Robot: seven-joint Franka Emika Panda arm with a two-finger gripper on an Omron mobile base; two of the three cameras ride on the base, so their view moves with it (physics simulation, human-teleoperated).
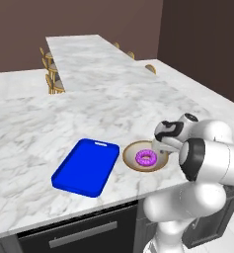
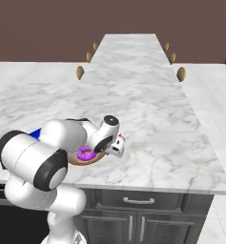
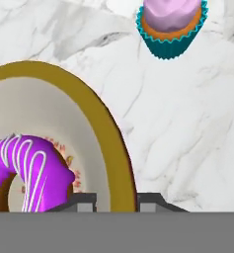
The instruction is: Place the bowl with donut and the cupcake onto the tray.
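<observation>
nearest the lens in the hand view, the two dark tips of the claw (image 3: 117,201) straddle the tan rim of the shallow round brown bowl with its pale inside (image 3: 111,143), one tip inside the wall and one outside. the tips stand close on either side of the rim, so the claw looks to be gripping the bowl by its edge, though actual contact sits right at the bottom of the view and is hard to confirm.

inside the bowl lies the small ring donut with bright purple-pink icing and white stripes (image 3: 27,168), close to the gripped side. the bowl sits near the front edge of the white marble table (image 1: 89,108), just beside the flat rectangular bright blue tray with a raised rim and handle slot (image 1: 86,168), which lies to its left in the left base view.

my judgement: the step in hand is securing the rim before carrying the bowl to the tray. a thin-rim pinch lets the bowl tilt, so lift slowly, keep it level so the donut does not slide out, and carry it low across to the tray.

the tiny cupcake with pink top and teal-green wrapper (image 3: 172,24) stands upright on the table beyond the bowl, apart from it, and waits its turn.
</observation>
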